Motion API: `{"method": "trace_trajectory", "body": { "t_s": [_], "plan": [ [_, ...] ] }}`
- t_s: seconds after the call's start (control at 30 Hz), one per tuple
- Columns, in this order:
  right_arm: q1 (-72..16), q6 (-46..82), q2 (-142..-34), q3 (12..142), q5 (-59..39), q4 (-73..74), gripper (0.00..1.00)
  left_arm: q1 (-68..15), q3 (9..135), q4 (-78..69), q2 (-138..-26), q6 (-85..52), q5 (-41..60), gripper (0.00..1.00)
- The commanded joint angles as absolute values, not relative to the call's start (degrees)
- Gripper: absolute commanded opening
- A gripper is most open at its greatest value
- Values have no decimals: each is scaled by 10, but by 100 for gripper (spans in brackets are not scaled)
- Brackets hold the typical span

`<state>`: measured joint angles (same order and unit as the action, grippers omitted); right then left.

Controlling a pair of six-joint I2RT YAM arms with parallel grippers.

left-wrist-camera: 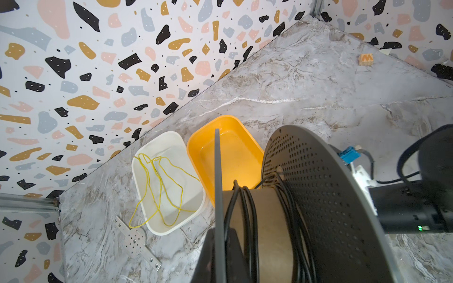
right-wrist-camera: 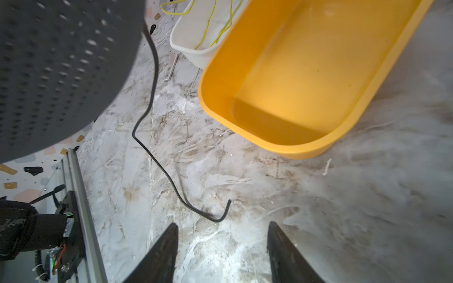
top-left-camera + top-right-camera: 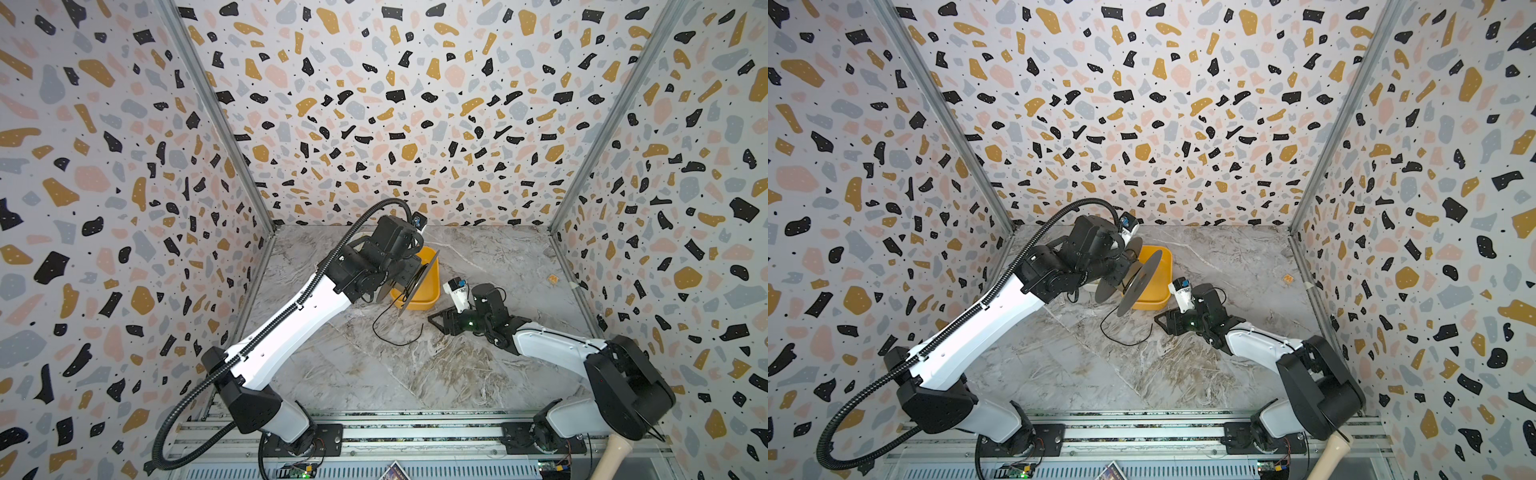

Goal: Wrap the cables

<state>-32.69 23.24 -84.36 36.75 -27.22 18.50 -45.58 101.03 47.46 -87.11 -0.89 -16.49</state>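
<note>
Above the middle of the counter the spool hangs tilted in the air. The left wrist view shows the left gripper clamped tight on the rim of one grey flange. Behind the spool sits the yellow tub, which is empty. Just beside it is the white tub, holding only a yellow cord that is no part of this job. The right gripper is low over the counter and aimed toward the spool, its jaws standing apart with nothing between them.

The cable is mostly on the spool. Several black turns lie round the brown core between the flanges, loose and unevenly spaced rather than packed. What is left off the core is a short tail. It drops from the spool, touches the counter and curves in an open loop, seen in both top views. It ends in a hooked tip just ahead of the right gripper, apart from it.

By my reading, the winding is nearly finished. The remaining steps look like picking up that tail, laying the last turn or so onto the core, and tucking the tip so the slack turns do not spring off. Whether the cable's inner end is anchored to the core I cannot tell.
</note>
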Motion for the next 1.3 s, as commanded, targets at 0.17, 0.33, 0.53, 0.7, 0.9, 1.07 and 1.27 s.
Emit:
{"method": "trace_trajectory", "body": {
  "t_s": [0.17,0.33,0.53,0.7,0.9,1.07,1.27],
  "plan": [
    [-331,325,-931,370,-348,317,53,-453,1015,408,-845,-20,-155,0],
    [-335,347,-974,384,-344,334,43,-451,1013,405,-844,-22,-156,0],
    [-336,373,-1000,382,-357,374,35,-451,1015,407,-844,-24,-155,0],
    [-342,380,-1012,384,-354,382,24,-451,1012,406,-842,-24,-155,0],
    [-341,382,-1012,383,-350,367,4,-444,1016,406,-842,-27,-158,0],
    [-356,364,-979,376,-336,327,0,-430,1017,402,-851,-42,-161,0],
    [-399,306,-835,398,-287,160,0,-415,1021,408,-889,-80,-234,0]
  ]
}}
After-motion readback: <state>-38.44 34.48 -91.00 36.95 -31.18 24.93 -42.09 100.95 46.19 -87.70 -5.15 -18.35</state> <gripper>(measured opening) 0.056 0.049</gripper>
